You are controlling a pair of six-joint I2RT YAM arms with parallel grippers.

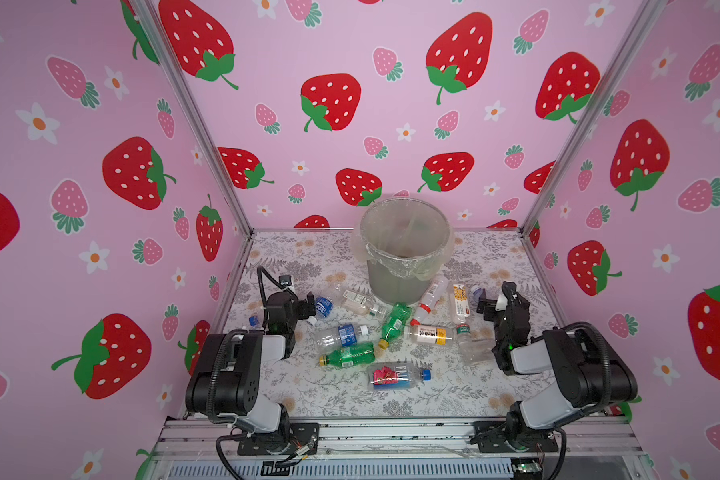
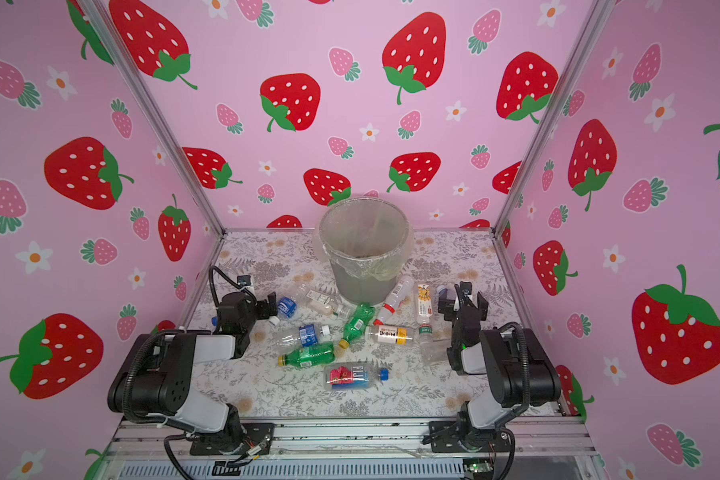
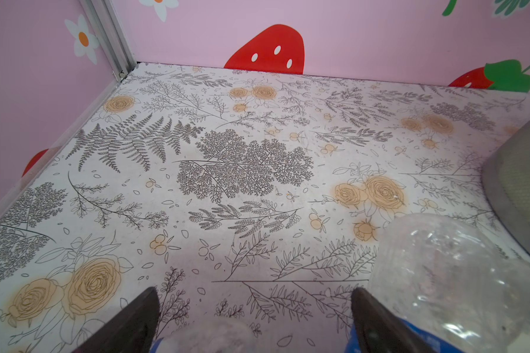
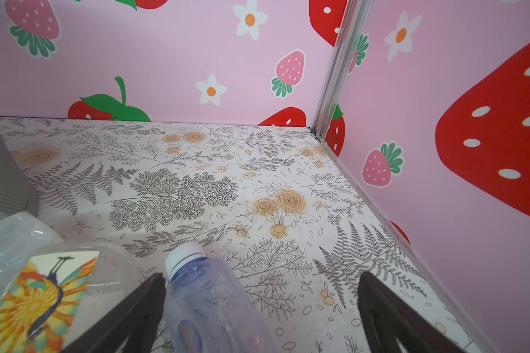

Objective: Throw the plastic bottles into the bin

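Note:
The bin (image 1: 404,249), grey and lined with a clear bag, stands at the back middle of the table. Several plastic bottles (image 1: 395,322) lie scattered in front of it. My left gripper (image 1: 310,308) is open beside a crushed blue-labelled bottle (image 3: 441,275), with part of a clear bottle showing low between its fingers (image 3: 141,321). My right gripper (image 4: 261,275) is open over a bluish clear bottle (image 4: 208,305) with a white cap. That bottle lies on the table between the jaws, close against one finger (image 4: 135,311) and well apart from the other.
A sunflower-labelled bottle (image 4: 43,290) lies next to the right gripper, on the bin's side (image 4: 0,177). A Fiji bottle (image 1: 398,376) lies nearest the front. Pink strawberry walls close the table on three sides, and a small blue-capped bottle (image 1: 253,321) sits by the left wall.

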